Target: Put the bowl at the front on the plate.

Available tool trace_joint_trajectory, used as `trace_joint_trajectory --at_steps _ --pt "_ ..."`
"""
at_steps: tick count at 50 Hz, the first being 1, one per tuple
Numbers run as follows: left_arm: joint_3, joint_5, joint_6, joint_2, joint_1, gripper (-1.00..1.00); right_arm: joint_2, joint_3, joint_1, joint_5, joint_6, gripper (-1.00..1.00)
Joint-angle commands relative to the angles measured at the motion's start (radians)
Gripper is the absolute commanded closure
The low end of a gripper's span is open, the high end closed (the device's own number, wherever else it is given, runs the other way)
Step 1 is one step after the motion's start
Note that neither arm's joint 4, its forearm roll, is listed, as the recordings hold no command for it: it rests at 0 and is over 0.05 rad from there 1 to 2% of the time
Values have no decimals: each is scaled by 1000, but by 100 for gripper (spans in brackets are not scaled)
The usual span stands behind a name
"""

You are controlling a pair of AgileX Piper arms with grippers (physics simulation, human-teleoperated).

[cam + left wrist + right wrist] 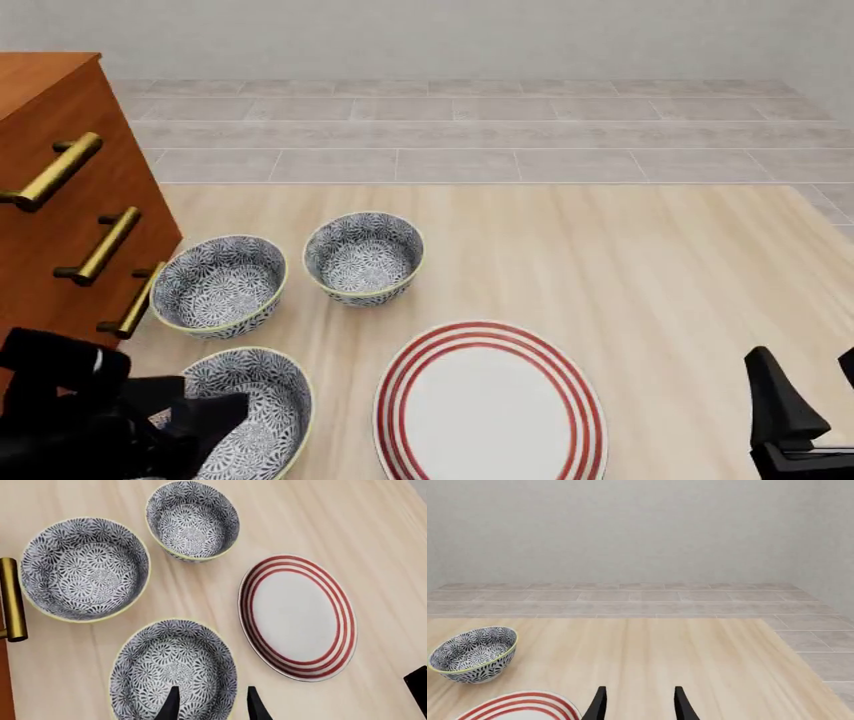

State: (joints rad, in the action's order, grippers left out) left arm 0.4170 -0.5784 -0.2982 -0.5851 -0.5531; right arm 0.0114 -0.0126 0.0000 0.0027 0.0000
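The bowl (254,410) to be moved sits on the worktop (641,270) at the near left, at about 7 o'clock in the front view, partly covered by the left gripper (200,425) and its dark arm. The plate (489,405) lies just beside it, at 3 o'clock from the bowl, flat and bare. The two do not touch.

Two more bowls stand farther back: one (219,285) at 12 o'clock from the front bowl, next to the brass handles of a wooden drawer cabinet (60,170), and another (364,256) at 1 o'clock.

In the left wrist view the left gripper (212,705) hovers over the bowl (173,672); its jaws are apart, one over the bowl's inside, the other over its rim, holding nothing.

The right gripper (801,405) waits at 4 o'clock, well apart from the plate. In its wrist view the jaws (639,705) stand apart and empty over bare worktop.
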Motion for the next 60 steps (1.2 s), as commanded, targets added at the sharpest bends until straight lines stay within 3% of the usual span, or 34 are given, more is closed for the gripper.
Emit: trace_joint_trajectory --at_steps 1,13,60 --pt "-50 114 -19 -81 -30 -100 -2 4 0 -2 0 -100" --pt "-84 232 -37 -179 -66 -100 -2 4 1 -2 0 -100" --pt "-151 496 -71 -424 -113 -100 -2 4 0 -2 0 -100"
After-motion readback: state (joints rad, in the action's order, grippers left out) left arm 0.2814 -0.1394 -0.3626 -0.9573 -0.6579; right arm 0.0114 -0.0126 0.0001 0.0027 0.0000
